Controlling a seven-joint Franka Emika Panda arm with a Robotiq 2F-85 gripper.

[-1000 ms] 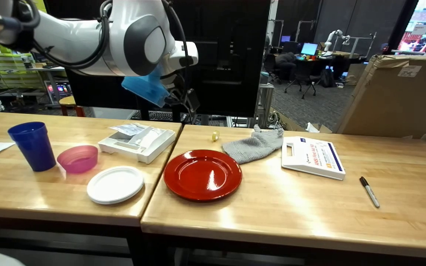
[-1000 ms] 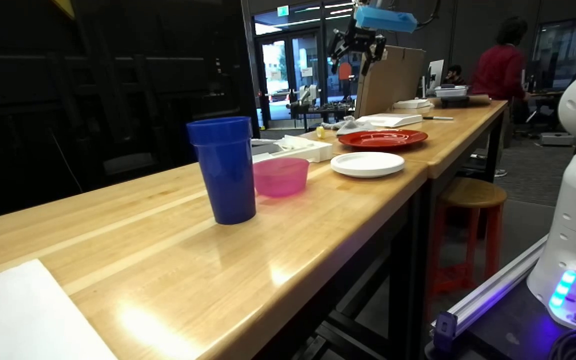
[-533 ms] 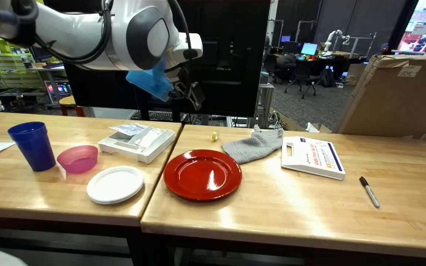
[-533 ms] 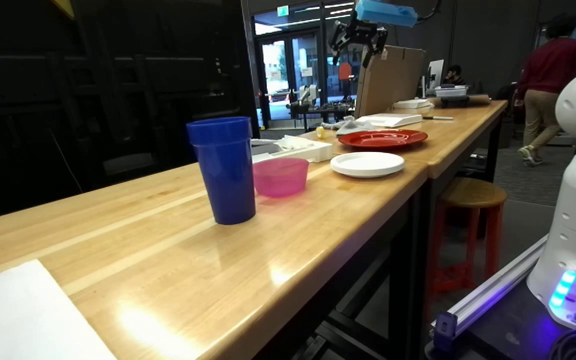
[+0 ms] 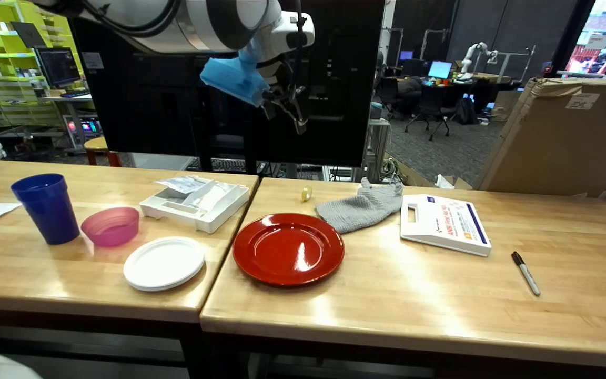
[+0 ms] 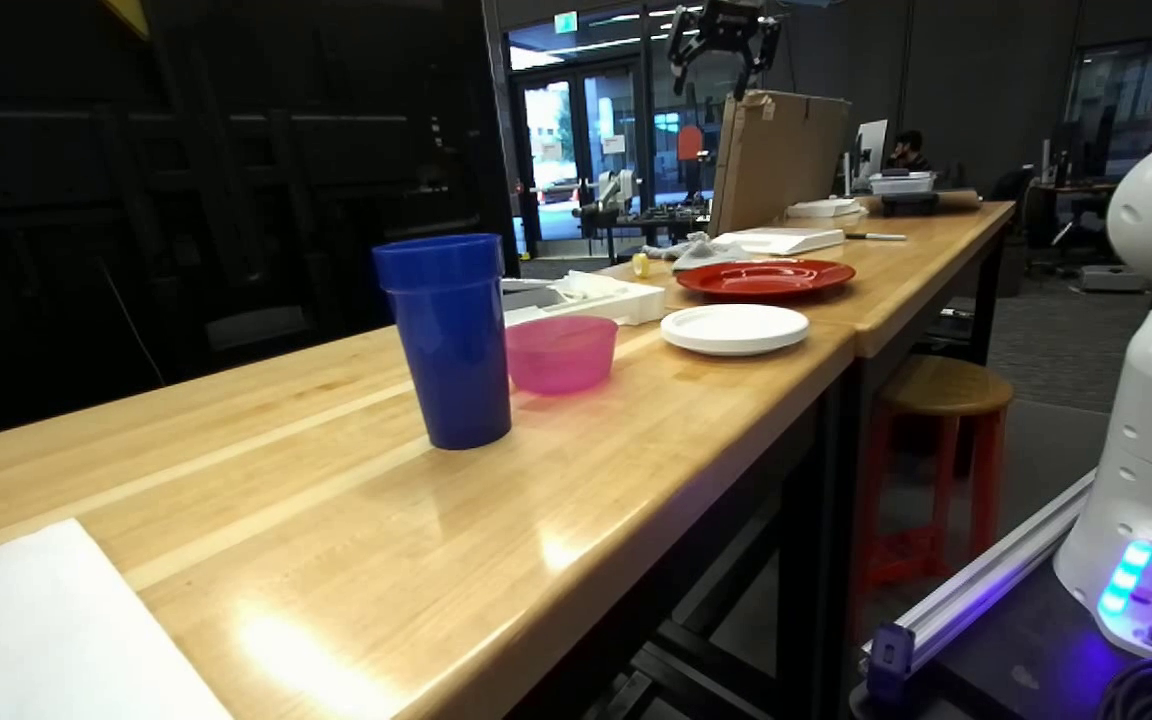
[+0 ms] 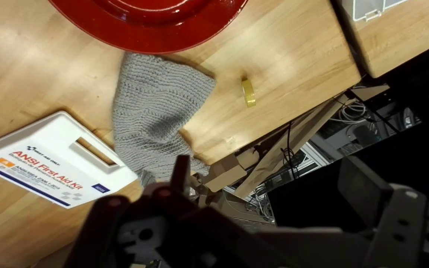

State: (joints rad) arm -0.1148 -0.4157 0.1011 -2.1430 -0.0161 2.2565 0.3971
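My gripper [image 5: 285, 118] hangs high above the back edge of the table, open, its fingers wide apart with nothing between them. In the wrist view the gripper [image 7: 272, 182] spans the lower part, over the table's edge and a dark screen. Nearest in that view is a grey knitted cloth [image 7: 155, 108], crumpled beside the red plate [image 7: 151, 35]. A white first aid kit case [image 7: 50, 149] lies by the cloth. A small yellow tape roll [image 7: 248, 93] stands near the back edge. The gripper touches none of them.
A black marker [image 5: 525, 272] lies toward the right. White plates [image 5: 164, 263], a pink bowl [image 5: 110, 226], a blue cup [image 5: 50, 210] and an open white tray [image 5: 195, 202] stand on the adjoining table. A large dark screen [image 5: 329, 68] and a cardboard box [image 5: 571, 142] rise behind.
The arm and gripper have risen and shifted right in an exterior view, the gripper staying open. A person in red has walked off behind the robot. The things on the tables have not moved.
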